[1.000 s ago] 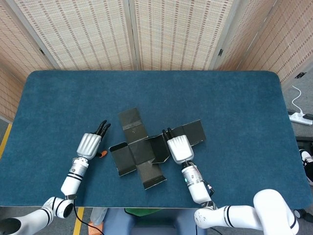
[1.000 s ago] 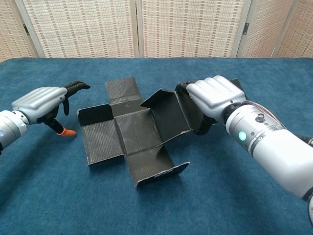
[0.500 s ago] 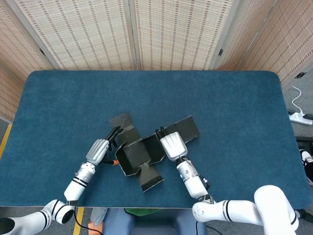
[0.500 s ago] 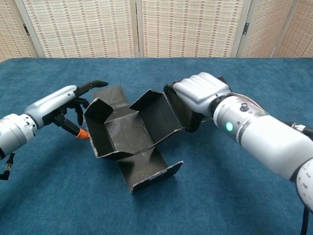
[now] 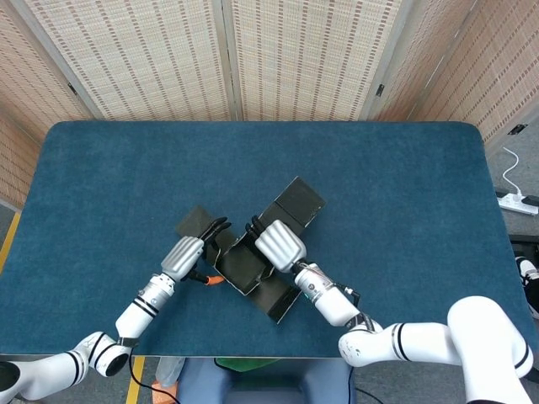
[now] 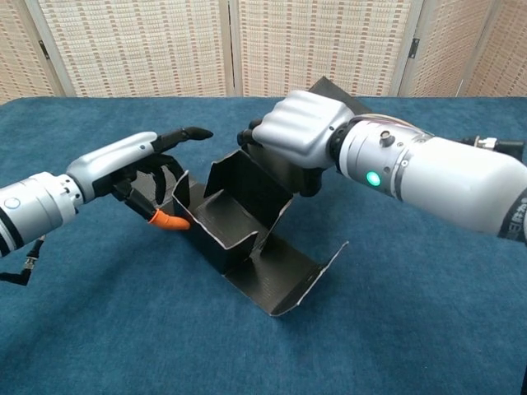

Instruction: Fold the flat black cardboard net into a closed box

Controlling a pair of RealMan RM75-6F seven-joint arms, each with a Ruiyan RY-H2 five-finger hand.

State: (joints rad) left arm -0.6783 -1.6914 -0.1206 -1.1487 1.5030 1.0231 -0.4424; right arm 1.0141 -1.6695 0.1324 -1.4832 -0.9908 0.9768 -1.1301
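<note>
The black cardboard net (image 5: 240, 268) lies on the blue table, turned diagonally and partly folded. Two side panels stand up around its floor (image 6: 237, 220). One long flap (image 6: 288, 276) lies flat toward the table's near edge, and another (image 5: 296, 202) reaches away behind my right hand. My right hand (image 5: 278, 244) (image 6: 292, 136) curls over the top edge of the raised right panel and grips it. My left hand (image 5: 187, 257) (image 6: 144, 169) has its fingers spread, touching the raised left panel from outside. Its orange fingertip (image 6: 169, 220) sits near the panel's top edge.
The blue cloth table (image 5: 404, 210) spreads wide around the net. Woven folding screens (image 5: 278, 59) stand behind its far edge. A white power strip (image 5: 515, 202) lies on the floor past the right edge.
The net has turned counterclockwise. My left hand came in and pushed the left panel upright. My right hand rose and moved left, standing the right panel up.
</note>
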